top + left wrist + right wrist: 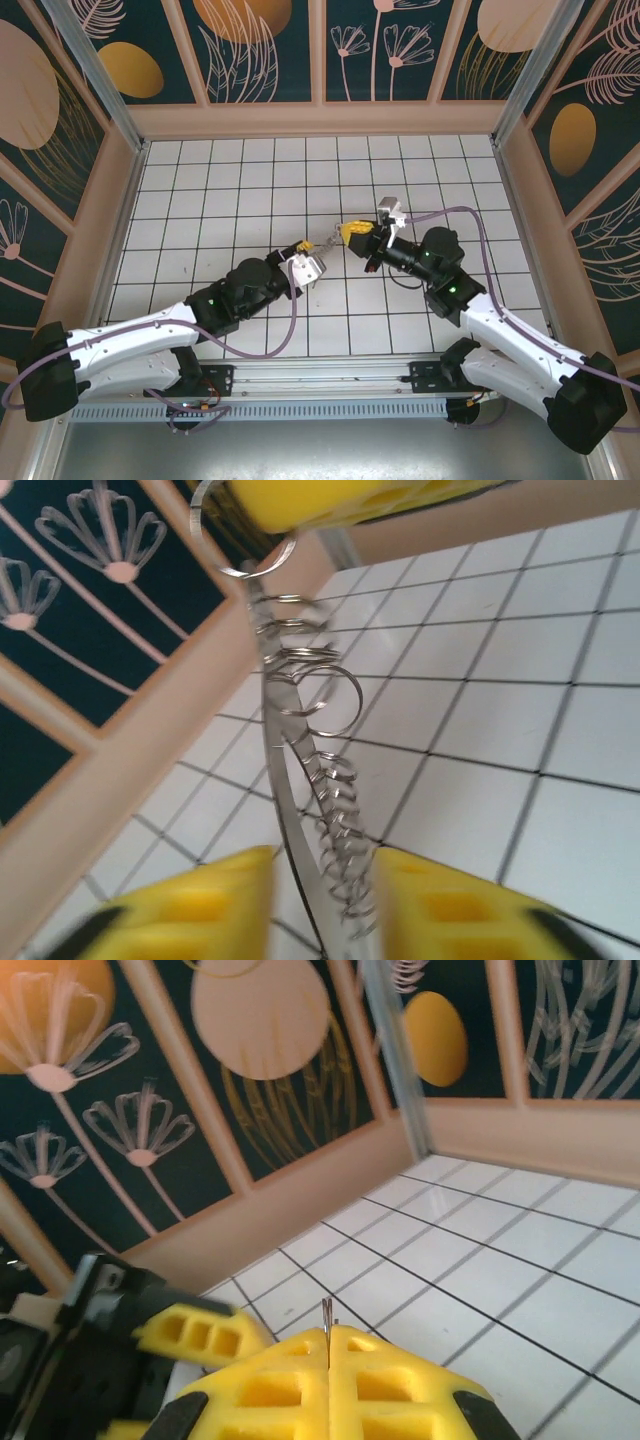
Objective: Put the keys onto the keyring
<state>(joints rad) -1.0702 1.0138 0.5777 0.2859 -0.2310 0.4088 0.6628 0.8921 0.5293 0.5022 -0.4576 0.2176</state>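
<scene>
The keyring (288, 780) is a thin metal band with a row of small silvery rings along one edge. It hangs in the air between my two grippers (325, 241). My left gripper (325, 905) is open, its yellow fingers standing apart on either side of the band's lower end. My right gripper (329, 1335) is shut on the keyring's upper end. A thin metal sliver (327, 1312) sticks out between its fingers. From above, my left gripper (303, 250) and right gripper (352, 230) face each other over the middle of the floor. The keys are out of view.
A white tiled floor (250, 190) with a black grid lies below both grippers. Tan wooden walls (320, 120) and aluminium corner posts (95, 70) enclose it. The arm cables (290, 320) loop near the bases.
</scene>
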